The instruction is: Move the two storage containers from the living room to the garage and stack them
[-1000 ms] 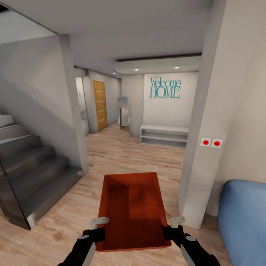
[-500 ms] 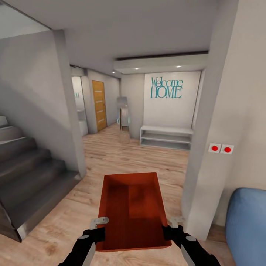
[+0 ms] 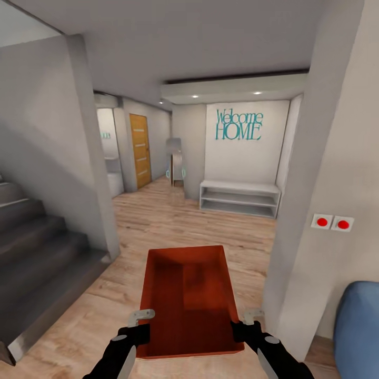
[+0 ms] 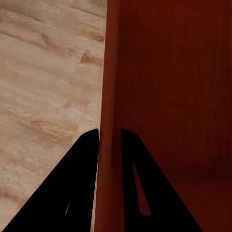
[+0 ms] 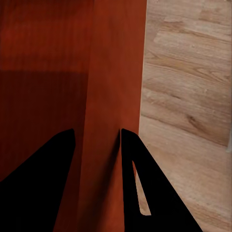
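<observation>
I carry one orange-red storage container [image 3: 187,300] in front of me, held level above the light wood plank floor. My left gripper [image 3: 141,323] is shut on its left wall and my right gripper [image 3: 243,323] is shut on its right wall. In the left wrist view the black fingers [image 4: 84,159] pinch the thin wall of the container [image 4: 169,87]. The right wrist view has the fingers [image 5: 130,154] clamped over the other wall of the container [image 5: 72,58].
Dark stairs [image 3: 37,247] rise at the left in front of a grey wall. A white pillar [image 3: 310,210] with two red buttons [image 3: 332,222] stands close at the right, a blue sofa [image 3: 360,326] beyond it. Ahead, a hallway leads to a white bench [image 3: 239,199] and a wooden door [image 3: 140,151].
The whole view has moved forward: stairs slide off to the left, the pillar and sofa off to the right. The container stays in the same place between both grippers.
</observation>
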### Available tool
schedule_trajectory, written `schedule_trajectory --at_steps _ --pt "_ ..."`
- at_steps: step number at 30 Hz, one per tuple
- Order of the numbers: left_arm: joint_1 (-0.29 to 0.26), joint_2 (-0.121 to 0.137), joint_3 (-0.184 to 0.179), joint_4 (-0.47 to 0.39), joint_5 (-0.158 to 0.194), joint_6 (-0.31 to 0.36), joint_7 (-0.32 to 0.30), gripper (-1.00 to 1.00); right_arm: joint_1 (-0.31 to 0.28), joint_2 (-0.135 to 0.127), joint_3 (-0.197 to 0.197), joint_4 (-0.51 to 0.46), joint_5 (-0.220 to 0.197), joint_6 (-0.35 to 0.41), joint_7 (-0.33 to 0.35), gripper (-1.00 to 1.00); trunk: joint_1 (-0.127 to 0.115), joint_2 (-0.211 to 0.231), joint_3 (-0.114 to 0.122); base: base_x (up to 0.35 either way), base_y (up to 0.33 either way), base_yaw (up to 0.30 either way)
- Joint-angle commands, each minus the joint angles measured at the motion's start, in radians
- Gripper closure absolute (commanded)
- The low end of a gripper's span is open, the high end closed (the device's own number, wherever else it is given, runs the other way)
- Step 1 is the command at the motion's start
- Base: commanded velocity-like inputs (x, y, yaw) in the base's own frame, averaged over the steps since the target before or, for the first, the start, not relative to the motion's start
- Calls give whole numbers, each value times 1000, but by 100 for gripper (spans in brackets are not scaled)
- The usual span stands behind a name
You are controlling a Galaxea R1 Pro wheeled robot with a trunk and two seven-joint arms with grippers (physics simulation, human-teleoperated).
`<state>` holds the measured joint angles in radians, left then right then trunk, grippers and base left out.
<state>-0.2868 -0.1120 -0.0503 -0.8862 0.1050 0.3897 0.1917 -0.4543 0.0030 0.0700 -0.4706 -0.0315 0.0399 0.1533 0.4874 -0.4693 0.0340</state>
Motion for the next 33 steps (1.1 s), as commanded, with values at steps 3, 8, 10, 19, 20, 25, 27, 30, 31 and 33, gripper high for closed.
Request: schedule_trajectory --at_steps 3,8,10,19,20,25,27,30,31,33 --pt "0 0 4 -4 -28 -2 12 100 0 8 -7 0 -8 5 45 100 1 -1 0 325 0 0" --pt "0 0 4 -4 -28 -2 12 100 0 8 -7 0 -8 5 45 100 1 -1 0 325 0 0" --pt "0 0 4 -4 -28 -2 12 100 0 8 -7 0 -8 5 45 100 1 -1 0 325 0 0" --pt "0 0 4 -4 -28 -2 12 100 0 8 -8 0 -8 3 45 100 1 -1 0 325 0 0" --pt "0 0 4 -4 -28 -2 12 100 0 8 -9 0 -7 3 45 100 1 -1 0 325 0 0" --pt "0 0 4 -4 -28 -2 12 100 0 8 -9 0 -7 3 45 100 1 -1 0 325 0 0" --pt "0 0 4 -4 -28 -2 12 100 0 8 -9 0 -7 3 45 100 1 -1 0 325 0 0" --pt "0 0 4 -4 -28 -2 12 100 0 8 -9 0 -7 3 45 100 1 -1 0 325 0 0" --pt "0 0 4 -4 -28 -2 13 100 0 8 -8 0 -7 3 45 100 1 -1 0 325 0 0" --pt "0 0 4 -4 -28 -2 12 100 0 8 -8 0 -7 3 45 100 1 -1 0 325 0 0"
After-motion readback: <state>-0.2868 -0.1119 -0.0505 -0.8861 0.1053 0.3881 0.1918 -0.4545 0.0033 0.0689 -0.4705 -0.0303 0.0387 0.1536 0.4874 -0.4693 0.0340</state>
